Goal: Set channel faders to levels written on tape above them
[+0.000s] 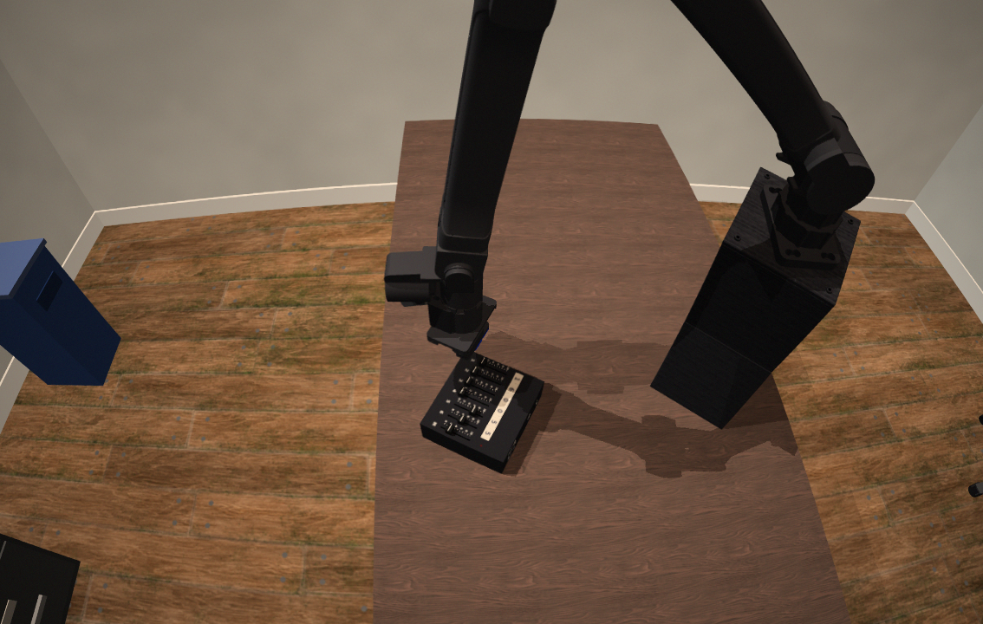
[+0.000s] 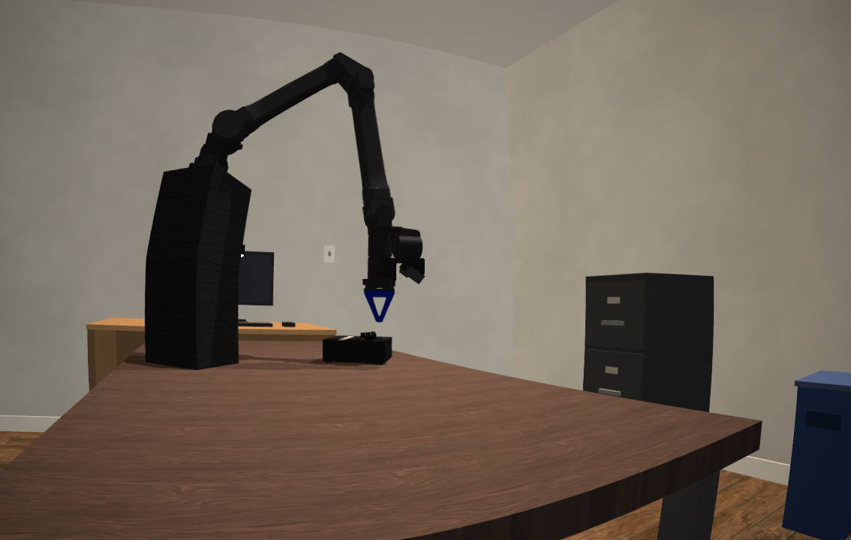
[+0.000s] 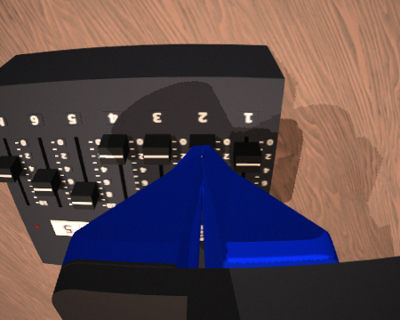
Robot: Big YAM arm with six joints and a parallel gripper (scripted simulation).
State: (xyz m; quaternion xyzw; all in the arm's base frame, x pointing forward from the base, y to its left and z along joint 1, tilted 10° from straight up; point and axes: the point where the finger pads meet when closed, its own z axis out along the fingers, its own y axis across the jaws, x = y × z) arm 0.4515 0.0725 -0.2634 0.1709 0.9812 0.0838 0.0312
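Standing on its feet near the table's (image 1: 595, 497) left edge, the lighting desk (image 3: 135, 71) runs its fader slots along the wrist view's vertical, and the empty, pinched-shut gripper (image 3: 203, 151) hangs above it, its tip lined up over channel 2's fader cap (image 3: 202, 139).

Grey walls (image 2: 684, 167), plank floor (image 1: 208, 465), black filing cabinet (image 2: 647, 335).
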